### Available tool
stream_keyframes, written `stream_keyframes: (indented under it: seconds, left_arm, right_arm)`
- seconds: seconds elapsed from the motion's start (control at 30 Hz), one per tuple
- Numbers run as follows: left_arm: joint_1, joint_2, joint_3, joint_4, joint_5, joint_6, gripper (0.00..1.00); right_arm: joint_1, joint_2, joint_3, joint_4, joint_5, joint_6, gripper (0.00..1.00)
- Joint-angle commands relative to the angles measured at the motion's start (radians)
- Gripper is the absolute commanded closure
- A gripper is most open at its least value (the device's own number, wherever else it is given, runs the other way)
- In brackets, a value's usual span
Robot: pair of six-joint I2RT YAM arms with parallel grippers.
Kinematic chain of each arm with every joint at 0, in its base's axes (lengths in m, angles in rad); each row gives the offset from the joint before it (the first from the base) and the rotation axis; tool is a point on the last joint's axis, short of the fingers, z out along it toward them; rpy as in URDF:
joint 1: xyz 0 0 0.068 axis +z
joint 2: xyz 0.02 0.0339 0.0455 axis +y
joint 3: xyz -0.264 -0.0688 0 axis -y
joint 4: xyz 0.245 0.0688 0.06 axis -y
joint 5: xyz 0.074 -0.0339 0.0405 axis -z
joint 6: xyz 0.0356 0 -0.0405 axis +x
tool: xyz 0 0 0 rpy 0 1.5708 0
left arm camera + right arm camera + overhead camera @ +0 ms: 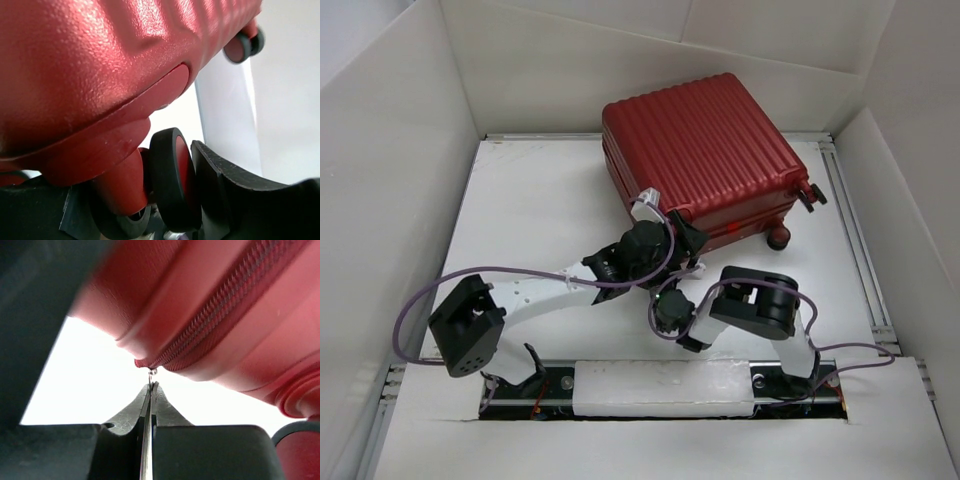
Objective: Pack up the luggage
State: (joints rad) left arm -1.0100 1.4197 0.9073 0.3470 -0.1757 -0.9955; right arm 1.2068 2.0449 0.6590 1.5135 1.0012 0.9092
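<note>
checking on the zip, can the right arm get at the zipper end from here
Probably yes: the right fingers, shut, sit with tips just below the zipper end on the luggage, nothing visible between.

White table (540,210), pale walls (650,60) — 3 sides

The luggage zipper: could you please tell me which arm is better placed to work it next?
The right arm, probably: its jaws are shut at the end of the zipper on the luggage, seemingly pinching its small metal pull. The left arm has its jaws open around a wheel.
</note>
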Motion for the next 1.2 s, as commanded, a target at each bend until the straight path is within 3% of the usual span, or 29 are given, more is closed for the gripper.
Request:
stream_keyframes:
  seconds: [0.0, 0.17, 0.37, 0.67, 0.7, 0.8, 0.87, 0.97, 1.0, 1.07, 1.17]
  left_arm:
    - [-0.191, 0.022, 0.058, 0.67, 0.372, -0.086, 1.0]
    - [-0.191, 0.013, 0.07, 0.639, 0.383, -0.075, 1.0]
    - [-0.191, 0.024, 0.059, 0.826, 0.403, -0.143, 1.0]
    - [-0.191, 0.044, 0.174, 0.811, 0.44, -0.143, 1.0]
    - [-0.191, 0.044, 0.174, 0.811, 0.44, -0.143, 1.0]
    - [-0.15, -0.025, 0.163, 0.68, 0.441, -0.114, 0.77]
    - [-0.115, -0.12, 0.142, 0.612, 0.409, -0.027, 0.55]
    - [-0.105, -0.271, 0.175, 0.335, 0.326, 0.127, 0.36]
    - [-0.105, -0.309, 0.191, 0.258, 0.252, 0.243, 0.3]
    - [-0.105, -0.381, 0.22, 0.056, 0.187, 0.348, 0.1]
    - [-0.105, -0.546, 0.208, -0.118, 0.003, 0.46, 0.04]
  right_arm:
    - [0.05, 0.06, 0.172, 0.275, -0.48, -0.055, 1.0]
    - [0.05, 0.07, 0.162, 0.298, -0.464, -0.05, 1.0]
    - [0.05, 0.061, 0.208, 0.298, -0.71, -0.161, 1.0]
    - [0.04, 0.015, 0.073, 0.298, -0.544, -0.055, 1.0]
    - [0.04, 0.015, 0.053, 0.298, -0.544, -0.037, 0.79]
    - [0.066, 0.002, -0.017, 0.298, -0.494, -0.016, 0.49]
    - [0.086, -0.014, -0.062, 0.298, -0.474, -0.016, 0.48]
    - [0.118, -0.048, -0.143, 0.298, -0.437, -0.016, 0.44]
    - [0.119, -0.064, -0.157, 0.281, -0.437, -0.016, 0.44]
    - [0.129, -0.103, -0.179, 0.219, -0.437, -0.016, 0.42]
    - [0.154, -0.172, -0.167, 0.087, -0.437, -0.016, 0.37]
